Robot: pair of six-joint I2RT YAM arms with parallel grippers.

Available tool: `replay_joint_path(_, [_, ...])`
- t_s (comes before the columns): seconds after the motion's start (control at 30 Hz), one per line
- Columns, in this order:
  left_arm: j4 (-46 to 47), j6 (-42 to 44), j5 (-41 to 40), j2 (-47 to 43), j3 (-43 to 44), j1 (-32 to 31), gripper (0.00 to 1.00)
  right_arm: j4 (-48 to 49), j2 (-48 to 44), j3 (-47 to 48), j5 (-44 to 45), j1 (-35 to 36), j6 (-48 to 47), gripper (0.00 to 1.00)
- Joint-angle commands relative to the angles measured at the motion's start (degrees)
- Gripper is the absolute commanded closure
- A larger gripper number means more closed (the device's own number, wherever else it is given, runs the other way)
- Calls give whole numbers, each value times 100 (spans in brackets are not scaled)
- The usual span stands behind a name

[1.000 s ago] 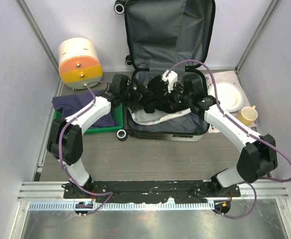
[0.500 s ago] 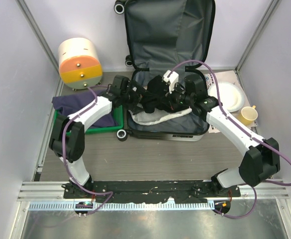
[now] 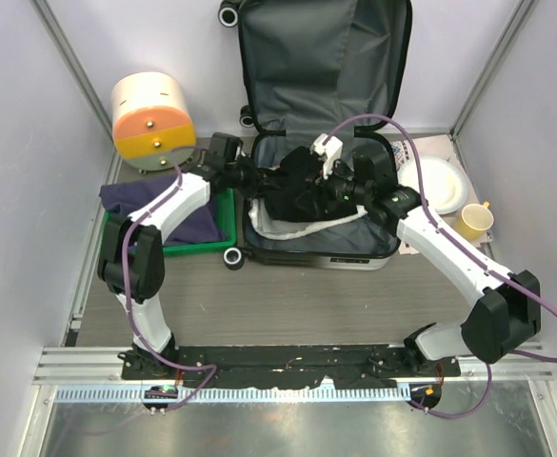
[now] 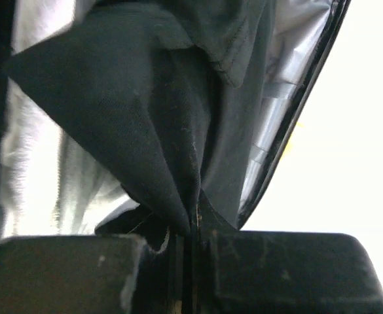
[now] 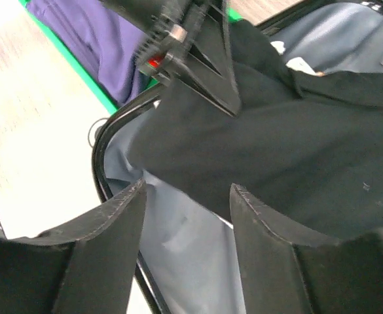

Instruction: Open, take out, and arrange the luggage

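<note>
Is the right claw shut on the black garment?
No, the right wrist view shows the right claw open, its two fingers standing wide apart and not pinching the black garment.

Overhead — wrist close-ups, seemingly inside luggage (image 3: 321, 57)

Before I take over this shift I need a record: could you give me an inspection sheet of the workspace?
Surface: grey wood-grain table.
Job's things: luggage open, lid against back wall; black garment held over white cloth lying inside.
Clutter: green tray holding purple cloth, cream-and-orange cylinder, white plate, yellow cup.
Grippers: left gripper shut on black garment; right gripper open over the luggage.
Cables: purple cables loop along both arms.
Surroundings: white walls; metal rails; patterned mat under the plate.
</note>
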Motion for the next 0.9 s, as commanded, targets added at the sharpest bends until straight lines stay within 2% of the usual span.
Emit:
replay_joint_path(0.0, [-1614,2099,-66,-418,872,298,100,-161,-92,478,-191,-531,526,35])
replay_joint_path(0.1, [-2371,2953,-348,-436,1145,430,100,-503,110,531,-121,-831,430,34])
replay_joint_path(0.23, [-2732,3630,-682,-541,1171,641,100,-908,356,375,63,-1078,-516,34])
replay_joint_path(0.3, [-2969,4086,-832,-515,1294,703,100,-830,471,294,284,-1148,-589,34])
replay_joint_path(0.57, [-2996,4537,-1017,-690,944,782,100,-724,1806,979,-287,-1605,516,34])
replay_joint_path(0.7, [-3163,4546,-807,-638,890,764,100,-663,1983,918,-665,-1666,885,34])
replay_joint_path(0.87, [-3558,4520,-902,-278,1329,764,100,-794,2080,1111,-999,-1842,1107,34])
